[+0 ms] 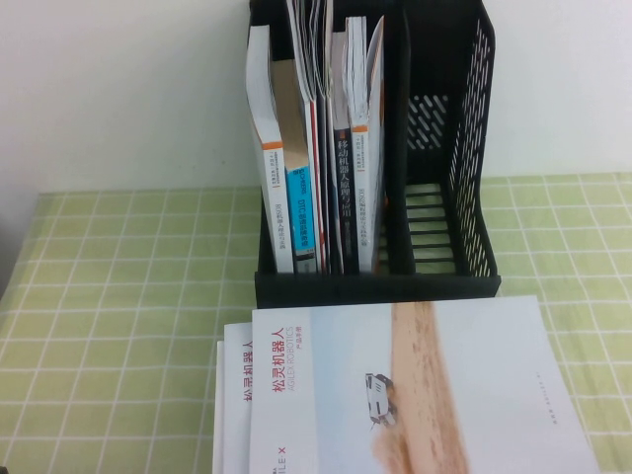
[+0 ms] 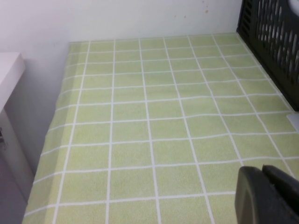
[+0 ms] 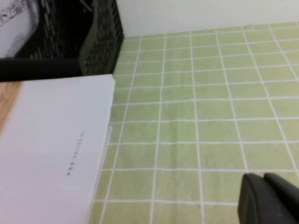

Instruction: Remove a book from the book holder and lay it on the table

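The book, white with a red Chinese title, a tan stripe and a small white vehicle, lies flat on the table in front of the black book holder. It rests on other white books; its white corner also shows in the right wrist view. My left gripper is shut and empty, low over bare cloth left of the holder. My right gripper is shut and empty over bare cloth right of the book. Neither gripper shows in the high view.
Several upright books fill the holder's left compartments; its right compartment holds nothing. A white wall stands behind the table. A white cabinet edge lies past the table's left edge. Open cloth lies on both sides.
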`<state>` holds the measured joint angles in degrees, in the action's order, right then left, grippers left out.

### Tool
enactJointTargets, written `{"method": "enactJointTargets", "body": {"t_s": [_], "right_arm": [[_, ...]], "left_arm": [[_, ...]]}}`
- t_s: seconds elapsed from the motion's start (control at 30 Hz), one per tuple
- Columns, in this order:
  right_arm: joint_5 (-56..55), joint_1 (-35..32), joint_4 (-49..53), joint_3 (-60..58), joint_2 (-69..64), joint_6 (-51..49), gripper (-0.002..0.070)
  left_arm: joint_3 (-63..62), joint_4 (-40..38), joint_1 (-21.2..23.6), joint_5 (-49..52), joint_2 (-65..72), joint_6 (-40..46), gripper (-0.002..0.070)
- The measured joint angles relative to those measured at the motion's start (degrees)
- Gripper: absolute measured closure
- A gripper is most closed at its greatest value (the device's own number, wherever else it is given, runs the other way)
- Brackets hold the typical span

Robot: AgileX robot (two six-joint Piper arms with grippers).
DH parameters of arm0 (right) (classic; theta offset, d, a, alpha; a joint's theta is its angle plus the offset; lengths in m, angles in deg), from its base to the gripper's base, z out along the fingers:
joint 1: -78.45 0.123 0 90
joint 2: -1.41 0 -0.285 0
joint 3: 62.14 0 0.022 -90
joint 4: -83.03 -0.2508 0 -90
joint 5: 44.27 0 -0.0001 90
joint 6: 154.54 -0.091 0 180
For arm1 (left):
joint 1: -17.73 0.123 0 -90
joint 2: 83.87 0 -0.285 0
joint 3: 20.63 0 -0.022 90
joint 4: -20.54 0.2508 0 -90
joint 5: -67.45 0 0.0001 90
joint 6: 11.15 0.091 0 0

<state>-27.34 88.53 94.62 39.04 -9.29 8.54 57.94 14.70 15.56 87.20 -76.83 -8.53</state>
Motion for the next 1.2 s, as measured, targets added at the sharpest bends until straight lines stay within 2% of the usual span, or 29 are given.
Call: {"method": "enactJointTargets", "body": {"t_s": [0.13,0.27,0.37,0.57,0.87,1.2], "right_arm": [[0.1,-3.8,-14.2,0.0,0.1,15.6,0.0675],[2.2,-11.1,-17.9,0.0,3.0,21.1,0.0675],[3.3,-12.8,-17.9,0.0,3.5,22.3,0.0675],[3.6,-12.7,-17.5,0.0,3.5,22.7,0.0675],[3.7,-5.1,-12.8,0.0,3.5,21.7,0.0675],[3.7,-5.0,-12.7,0.0,3.5,21.7,0.0675]], "left_arm": [[0.0,0.0,0.0,0.0,0.0,0.0,0.0678],[0.0,0.0,0.0,0.0,0.0,0.0,0.0678],[0.0,0.0,0.0,0.0,0.0,0.0,0.0678],[0.0,0.0,0.0,0.0,0.0,0.0,0.0678],[0.0,0.0,0.0,0.0,0.0,0.0,0.0678],[0.0,0.0,0.0,0.0,0.0,0.0,0.0678]]}}
